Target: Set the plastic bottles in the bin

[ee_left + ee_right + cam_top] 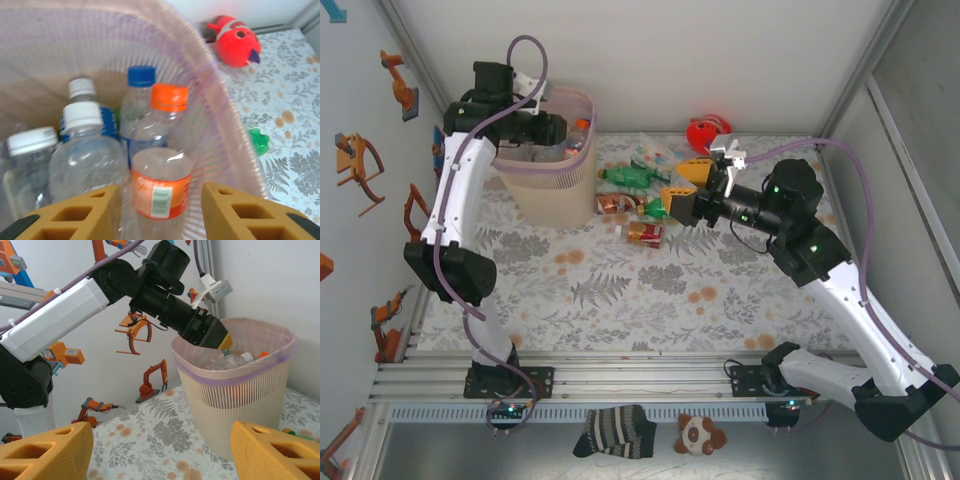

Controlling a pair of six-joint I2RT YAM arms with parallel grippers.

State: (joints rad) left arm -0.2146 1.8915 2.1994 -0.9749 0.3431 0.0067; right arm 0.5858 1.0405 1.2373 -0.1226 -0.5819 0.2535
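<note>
Bottles (90, 160): several are stood in the bin (555, 190), others are scattered on the worktop (620, 300) beside it | left jaws: parted over the bin, nothing gripped | right jaws: spread wide, nothing held

Lab enclosure, aluminium rails (620, 372), white walls (720, 60)

The table (620, 300) is seen from overhead at its near edge; the bin (560, 195), shared by all three views, is looked into closely from the left wrist and faced side-on from the right wrist.
</note>
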